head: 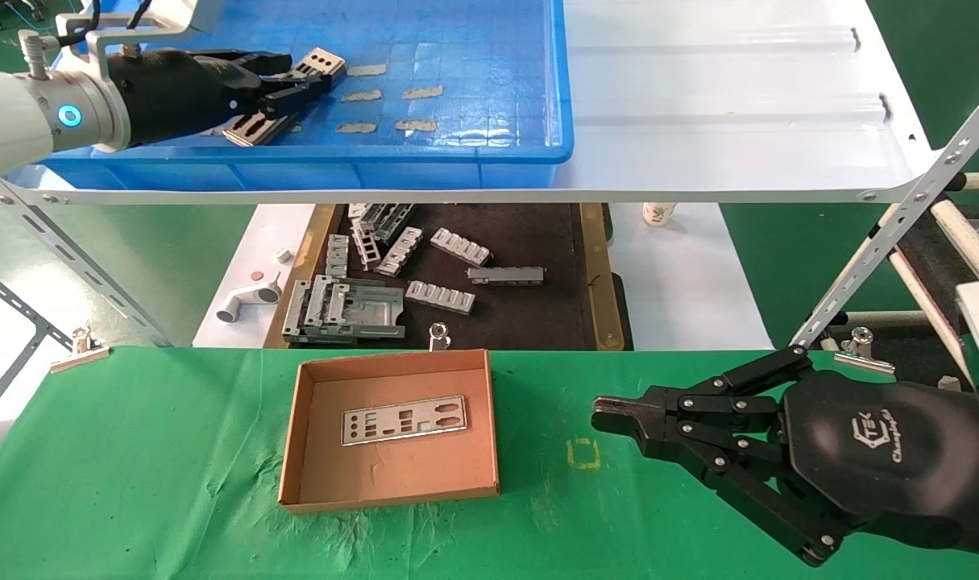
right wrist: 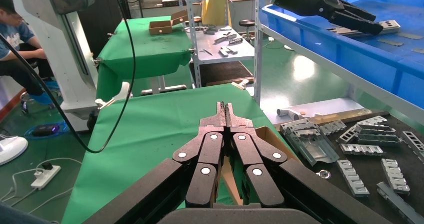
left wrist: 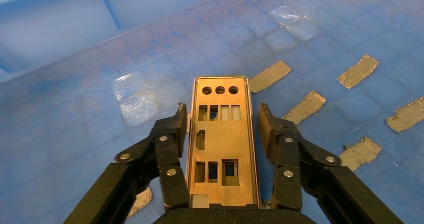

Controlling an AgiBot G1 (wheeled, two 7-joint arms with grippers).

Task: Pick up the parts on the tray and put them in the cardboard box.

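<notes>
step: left tool (left wrist: 220, 134) straddling plate (left wrist: 222, 139) wide, not clamping, upper-left in tray (head: 489, 121) | next: closing, carrying to cardboard box (head: 392, 499) | right tool (head: 610, 419) pinched empty, idling lower right

My left gripper (head: 296, 84) is up in the far left of the tray (head: 489, 153), its two black fingers (left wrist: 172, 134) spread apart with a plate (left wrist: 220, 139) between them. My right gripper (head: 610, 419) hangs low over the right side of the green table (head: 134, 451), fingers pressed together, holding nothing.
</notes>
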